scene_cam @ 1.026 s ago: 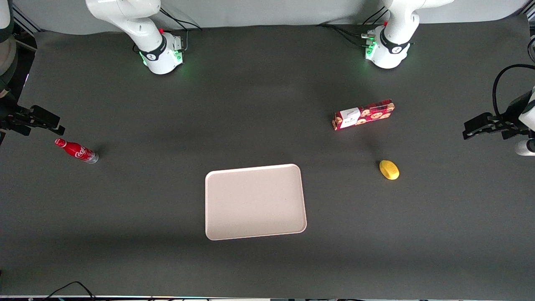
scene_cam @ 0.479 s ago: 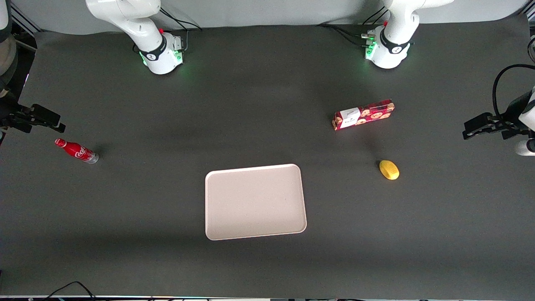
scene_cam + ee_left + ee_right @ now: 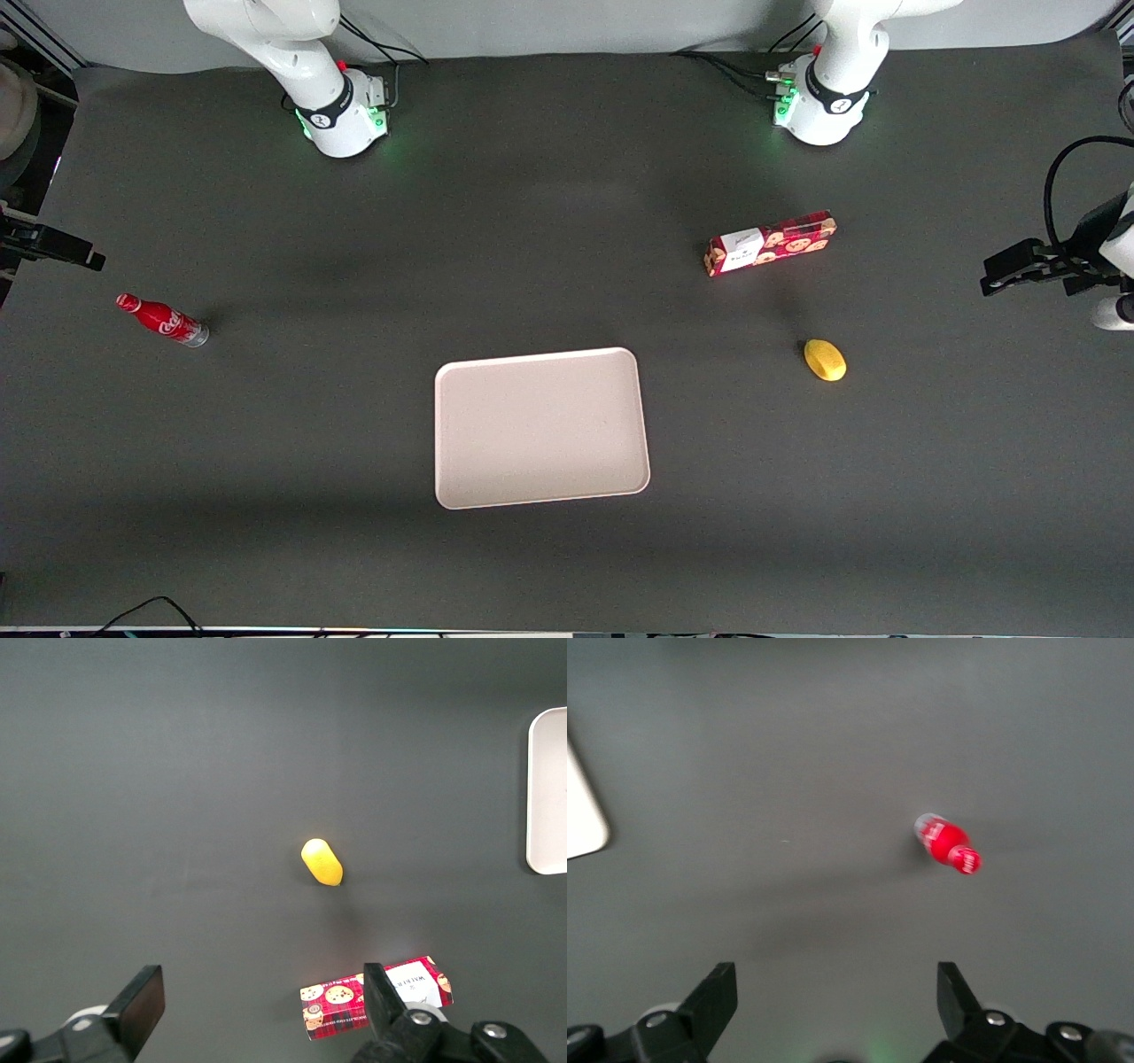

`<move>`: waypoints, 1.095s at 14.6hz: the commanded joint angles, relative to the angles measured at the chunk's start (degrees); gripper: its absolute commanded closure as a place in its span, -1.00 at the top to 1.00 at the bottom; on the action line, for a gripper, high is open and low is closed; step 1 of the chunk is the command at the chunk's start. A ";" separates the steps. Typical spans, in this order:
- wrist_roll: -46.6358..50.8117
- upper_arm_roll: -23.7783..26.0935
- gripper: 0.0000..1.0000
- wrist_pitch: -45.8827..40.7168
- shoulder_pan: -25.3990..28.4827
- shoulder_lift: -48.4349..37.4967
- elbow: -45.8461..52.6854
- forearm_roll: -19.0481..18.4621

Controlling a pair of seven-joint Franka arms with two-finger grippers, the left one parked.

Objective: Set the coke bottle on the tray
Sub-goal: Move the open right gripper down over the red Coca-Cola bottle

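The coke bottle (image 3: 162,320), small and red with white script and a silvery base, is on the dark table toward the working arm's end; it appears to stand upright. It also shows in the right wrist view (image 3: 948,843). The pale pinkish-beige tray (image 3: 540,428) lies flat in the middle of the table, nearer the front camera; one corner of it shows in the right wrist view (image 3: 580,819). My right gripper (image 3: 89,260) hovers at the table's edge, above the bottle and a little farther from the front camera than it. Its fingers (image 3: 713,997) are wide open and hold nothing.
A red cookie box (image 3: 769,243) and a yellow lemon-shaped object (image 3: 825,360) lie toward the parked arm's end of the table. Both also show in the left wrist view, the box (image 3: 372,997) and the yellow object (image 3: 322,862).
My right gripper has drawn back from the bottle toward the table's edge at the working arm's end. The bottle and tray have not moved.
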 commanded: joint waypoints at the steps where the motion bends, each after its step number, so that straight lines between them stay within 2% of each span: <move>1: -1.29 -3.54 1.00 8.55 -1.74 -5.15 -11.26 -1.90; 4: -4.29 -8.21 1.00 18.23 -1.74 -7.80 -21.22 -1.90; 8: -4.21 -10.59 1.00 29.21 -1.92 -7.89 -29.83 -1.90; 12: -5.17 -12.78 1.00 38.27 -1.92 -5.96 -33.71 -1.90; 16: -6.32 -14.20 1.00 42.32 -1.66 -2.02 -33.81 -1.73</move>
